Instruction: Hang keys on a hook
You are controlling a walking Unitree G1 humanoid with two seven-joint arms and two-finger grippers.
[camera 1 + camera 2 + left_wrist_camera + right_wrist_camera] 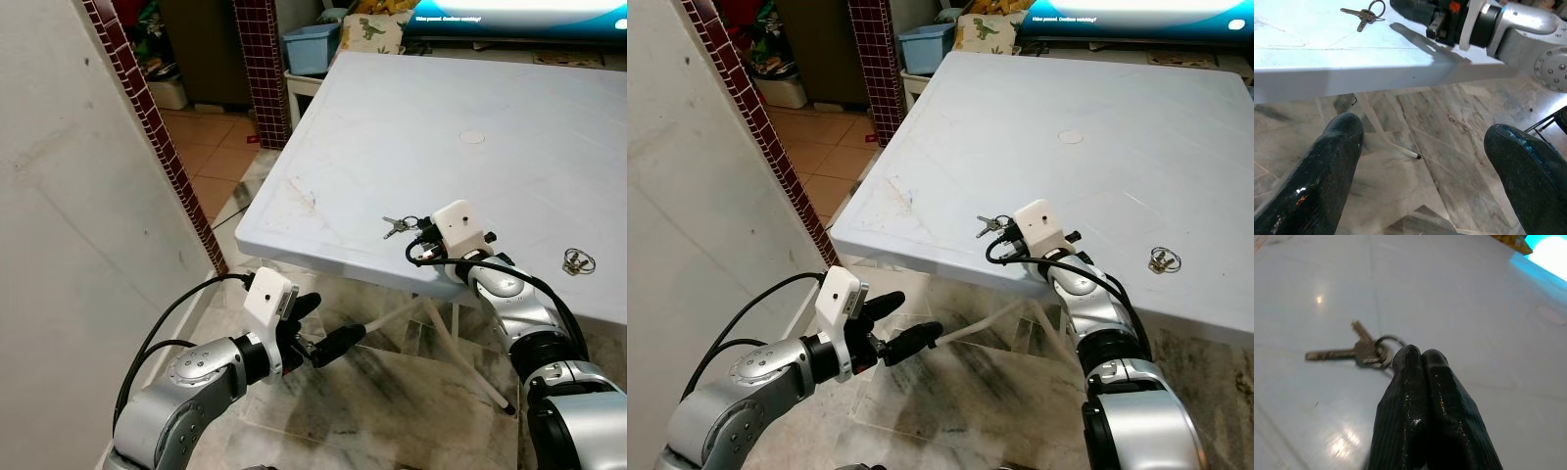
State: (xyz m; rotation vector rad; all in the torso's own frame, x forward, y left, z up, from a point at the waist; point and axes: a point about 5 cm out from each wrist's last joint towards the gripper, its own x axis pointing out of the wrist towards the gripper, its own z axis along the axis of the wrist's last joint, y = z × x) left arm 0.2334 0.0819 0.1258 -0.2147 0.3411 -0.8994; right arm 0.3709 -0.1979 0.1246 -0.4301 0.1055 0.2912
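Note:
Two keys on a ring lie flat on the white table, close to its front edge. My right gripper reaches over that edge. Its black fingers are pressed together, with the tips on the ring, which passes behind them. My left gripper hovers in front of the table, a little higher than its top, with its two fingers spread wide and nothing between them. The left wrist view looks over the table edge at the keys and the right gripper.
A small metal ring piece lies on the table to the right. A pale wall with a red tiled edge stands close on the left. A blue bin sits beyond the table. Marble floor and table legs lie below.

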